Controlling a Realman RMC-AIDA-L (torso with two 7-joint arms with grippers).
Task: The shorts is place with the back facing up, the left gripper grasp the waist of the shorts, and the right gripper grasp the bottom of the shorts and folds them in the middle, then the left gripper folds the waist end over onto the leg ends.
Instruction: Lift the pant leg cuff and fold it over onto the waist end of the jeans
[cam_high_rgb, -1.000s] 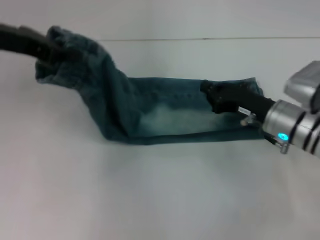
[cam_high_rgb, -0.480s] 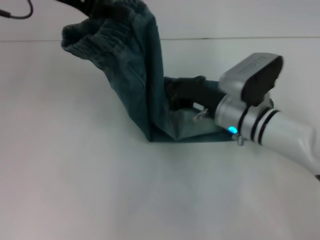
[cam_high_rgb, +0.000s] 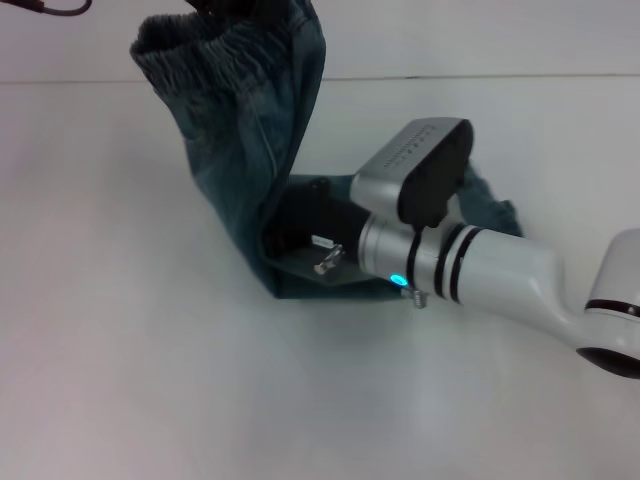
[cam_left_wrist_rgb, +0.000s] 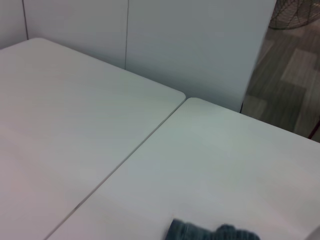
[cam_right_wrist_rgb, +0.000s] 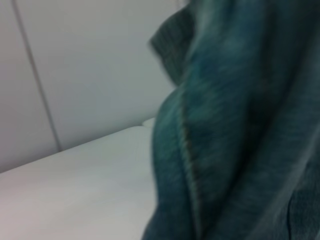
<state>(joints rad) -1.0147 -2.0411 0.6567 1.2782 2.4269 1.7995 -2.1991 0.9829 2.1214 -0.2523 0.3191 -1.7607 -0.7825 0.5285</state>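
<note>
The dark teal denim shorts (cam_high_rgb: 240, 140) stand folded up from the white table (cam_high_rgb: 150, 380). Their elastic waist (cam_high_rgb: 200, 50) hangs lifted at the top of the head view, with my left gripper (cam_high_rgb: 215, 6) shut on it and mostly cut off by the frame edge. The leg ends (cam_high_rgb: 495, 212) lie flat on the table at the right. My right gripper (cam_high_rgb: 300, 225) is a dark shape tucked into the crease under the raised cloth, behind its silver wrist (cam_high_rgb: 470, 270). A strip of the waist (cam_left_wrist_rgb: 210, 232) shows in the left wrist view. Denim (cam_right_wrist_rgb: 225, 125) fills the right half of the right wrist view.
A seam between two white tabletops (cam_left_wrist_rgb: 130, 155) runs through the left wrist view, with white wall panels (cam_left_wrist_rgb: 195, 45) behind and grey floor (cam_left_wrist_rgb: 295, 75) past the table edge. The same seam crosses the head view.
The left gripper has carried the waist up and to the right, standing the cloth steeper. The right arm has slid left along the shorts into the crease.
</note>
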